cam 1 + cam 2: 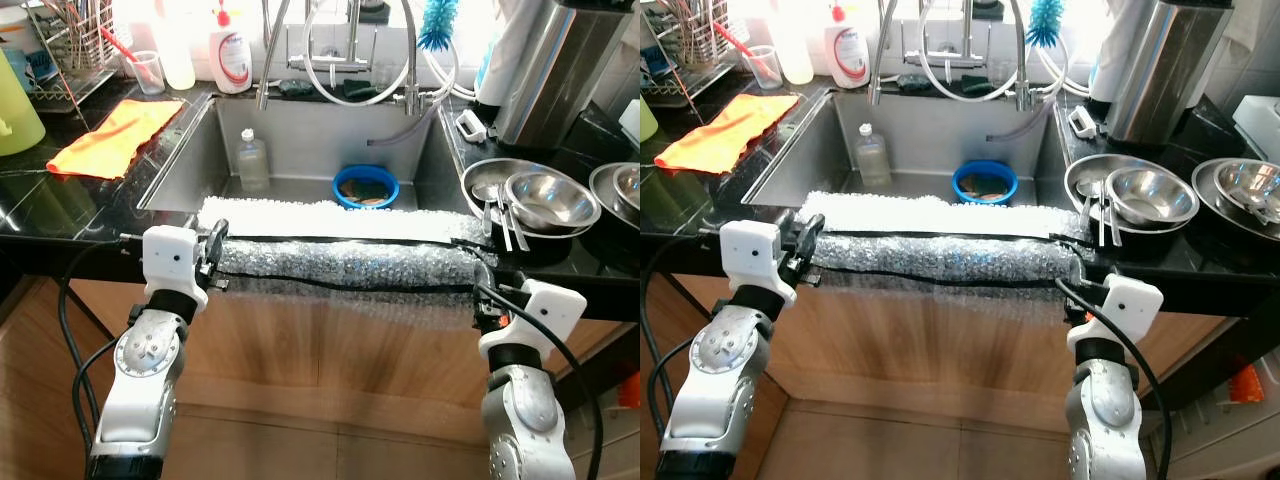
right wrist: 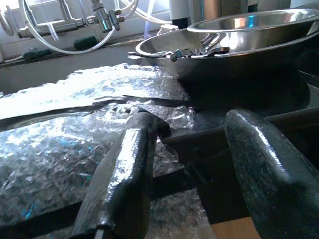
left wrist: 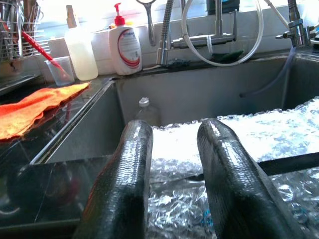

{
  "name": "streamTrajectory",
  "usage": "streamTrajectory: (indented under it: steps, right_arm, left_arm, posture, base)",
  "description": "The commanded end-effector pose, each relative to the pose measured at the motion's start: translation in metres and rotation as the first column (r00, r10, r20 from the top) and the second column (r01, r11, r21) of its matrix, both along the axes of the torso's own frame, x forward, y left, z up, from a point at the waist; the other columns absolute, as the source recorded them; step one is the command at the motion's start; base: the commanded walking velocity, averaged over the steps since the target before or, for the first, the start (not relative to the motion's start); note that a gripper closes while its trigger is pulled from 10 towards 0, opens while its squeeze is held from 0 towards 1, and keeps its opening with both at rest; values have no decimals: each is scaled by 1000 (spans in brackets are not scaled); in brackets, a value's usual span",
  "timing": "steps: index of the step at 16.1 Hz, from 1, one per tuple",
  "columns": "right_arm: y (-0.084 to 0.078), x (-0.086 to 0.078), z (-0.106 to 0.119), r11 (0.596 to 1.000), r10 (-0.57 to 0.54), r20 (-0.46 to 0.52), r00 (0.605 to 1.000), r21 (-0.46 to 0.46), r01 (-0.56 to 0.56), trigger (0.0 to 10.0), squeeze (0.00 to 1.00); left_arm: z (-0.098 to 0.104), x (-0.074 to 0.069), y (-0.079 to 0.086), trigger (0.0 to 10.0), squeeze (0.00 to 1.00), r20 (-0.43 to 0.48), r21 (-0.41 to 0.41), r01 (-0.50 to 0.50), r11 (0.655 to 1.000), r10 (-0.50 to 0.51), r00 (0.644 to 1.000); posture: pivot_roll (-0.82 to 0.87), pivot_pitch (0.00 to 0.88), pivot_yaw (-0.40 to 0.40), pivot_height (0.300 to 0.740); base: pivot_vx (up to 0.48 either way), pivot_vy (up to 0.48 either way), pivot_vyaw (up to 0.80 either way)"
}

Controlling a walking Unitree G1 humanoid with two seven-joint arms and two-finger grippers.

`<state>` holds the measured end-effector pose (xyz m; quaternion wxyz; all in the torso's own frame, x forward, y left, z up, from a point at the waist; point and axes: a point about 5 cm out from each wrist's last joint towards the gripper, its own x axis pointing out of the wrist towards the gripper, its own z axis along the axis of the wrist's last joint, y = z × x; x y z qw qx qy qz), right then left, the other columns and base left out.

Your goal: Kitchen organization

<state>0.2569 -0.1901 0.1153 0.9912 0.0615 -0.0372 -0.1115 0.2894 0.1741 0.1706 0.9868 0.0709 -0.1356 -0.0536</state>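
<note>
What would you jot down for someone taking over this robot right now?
Left gripper: open, at the left end of the bubble wrap, not clamped on it.
Right gripper: open, at the wrap's right end by the counter edge.
The wrap lies draped over the sink's front rim. In the sink: a bottle and a blue bowl. Steel bowls sit on the right counter, an orange cloth on the left.
Done: both grippers in place at the wrap.
Left: probably grip both ends and lift it away.
</note>
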Motion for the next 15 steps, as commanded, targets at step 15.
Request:
streamTrajectory:
  steps: [15]
  right_arm:
    - [3,17,11,997,-45,69,997,-61,50,10000,0]
  left_arm:
    - [-3,4,-9,10000,0,25,31,28,999,-29,999]
  posture:
    - [-28,15,-8,740]
  base:
    - [0,0,0]
